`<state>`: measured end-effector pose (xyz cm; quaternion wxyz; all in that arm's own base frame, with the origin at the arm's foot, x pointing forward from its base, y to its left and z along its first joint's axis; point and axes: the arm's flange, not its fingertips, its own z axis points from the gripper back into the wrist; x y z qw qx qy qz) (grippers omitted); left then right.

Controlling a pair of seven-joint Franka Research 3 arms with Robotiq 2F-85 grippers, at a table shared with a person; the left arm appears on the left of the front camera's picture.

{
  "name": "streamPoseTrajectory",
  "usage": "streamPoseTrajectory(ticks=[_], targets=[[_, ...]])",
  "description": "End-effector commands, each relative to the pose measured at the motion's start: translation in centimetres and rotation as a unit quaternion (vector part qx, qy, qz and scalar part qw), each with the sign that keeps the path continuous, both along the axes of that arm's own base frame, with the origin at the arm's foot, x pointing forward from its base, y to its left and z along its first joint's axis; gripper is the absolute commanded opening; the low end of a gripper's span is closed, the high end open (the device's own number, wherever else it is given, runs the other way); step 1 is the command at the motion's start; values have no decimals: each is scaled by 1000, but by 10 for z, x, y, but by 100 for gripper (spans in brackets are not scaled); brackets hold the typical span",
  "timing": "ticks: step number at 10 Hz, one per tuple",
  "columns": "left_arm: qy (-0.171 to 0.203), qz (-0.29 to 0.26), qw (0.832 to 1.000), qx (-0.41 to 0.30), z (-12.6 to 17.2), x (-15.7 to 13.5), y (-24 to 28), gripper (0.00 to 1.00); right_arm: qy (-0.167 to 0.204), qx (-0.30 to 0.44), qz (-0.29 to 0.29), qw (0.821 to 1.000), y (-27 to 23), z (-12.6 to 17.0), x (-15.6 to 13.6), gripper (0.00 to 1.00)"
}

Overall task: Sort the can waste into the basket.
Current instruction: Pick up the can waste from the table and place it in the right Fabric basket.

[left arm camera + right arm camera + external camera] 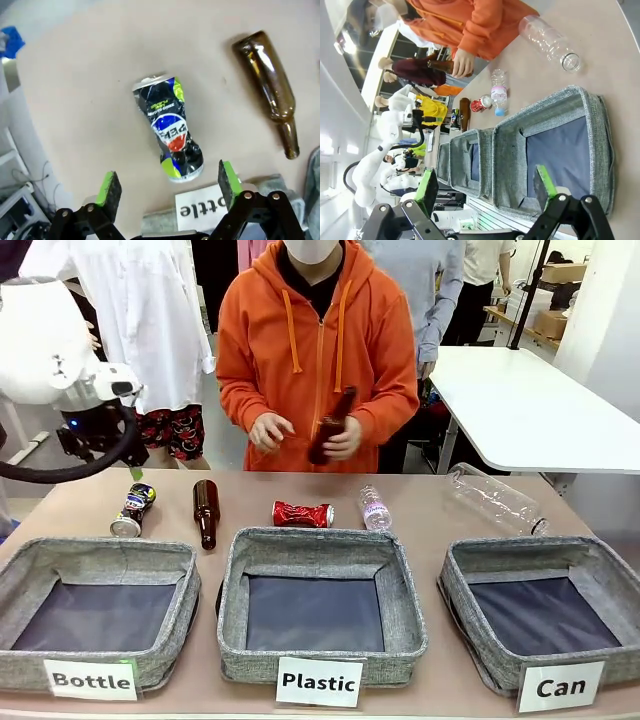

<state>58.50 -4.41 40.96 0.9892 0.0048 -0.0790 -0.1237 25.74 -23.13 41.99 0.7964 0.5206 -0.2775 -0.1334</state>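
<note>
The dark can (132, 510) with colourful print lies on its side at the table's far left. My left gripper (128, 468) hangs open just above it. In the left wrist view the dark can (170, 130) lies ahead of the left gripper (169, 186), in line with the gap between its fingers but apart from them. The crushed red can (302, 514) lies behind the middle basket. The "Can" basket (455, 585) stands empty at the front right. My right gripper (486, 186) is open off to the right of that "Can" basket (545, 107), holding nothing. The red can (479, 104) shows farther off.
A brown bottle (206, 512) lies right of the dark can. A small plastic bottle (374, 508) and a large clear bottle (495, 500) lie farther right. The person holds another brown bottle (330, 425). Baskets "Bottle" (100, 555) and "Plastic" (320, 542) stand in front.
</note>
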Motion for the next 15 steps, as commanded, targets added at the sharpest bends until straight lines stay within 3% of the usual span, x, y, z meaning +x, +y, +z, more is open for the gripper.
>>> streamPoseTrajectory(ticks=[1, 5, 6, 8, 9, 10, 11, 13, 14, 15], targets=[[34, -4, 999, -11, -14, 25, -3, 100, -19, 3, -1, 1000, -2, 1, 3, 100], [70, 6, 997, -36, -49, 47, 8, 100, -19, 3, -1, 1000, -2, 1, 3, 100], [91, -10, 993, -79, -49, 49, 14, 100, -19, 3, -1, 1000, -2, 1, 3, 100], [93, 31, 980, -171, -27, 44, 44, 100, -19, 3, -1, 1000, -2, 1, 3, 100], [99, 45, 979, -171, -28, 46, 51, 100, -19, 3, -1, 1000, -2, 1, 3, 100], [122, 23, 974, -188, -30, 47, 54, 100, -19, 3, -1, 1000, -2, 1, 3, 100], [122, -7, 963, -241, -13, 37, 73, 100, -19, 3, -1, 1000, -2, 1, 3, 100], [60, -114, 909, -397, 75, -39, 169, 100, -19, 3, -1, 1000, -2, 1, 3, 100], [27, -125, 899, -418, 99, -71, 210, 100, -19, 3, -1, 1000, -2, 1, 3, 100], [24, -135, 891, -433, 104, -98, 242, 100, -19, 3, -1, 1000, -2, 1, 3, 100]])
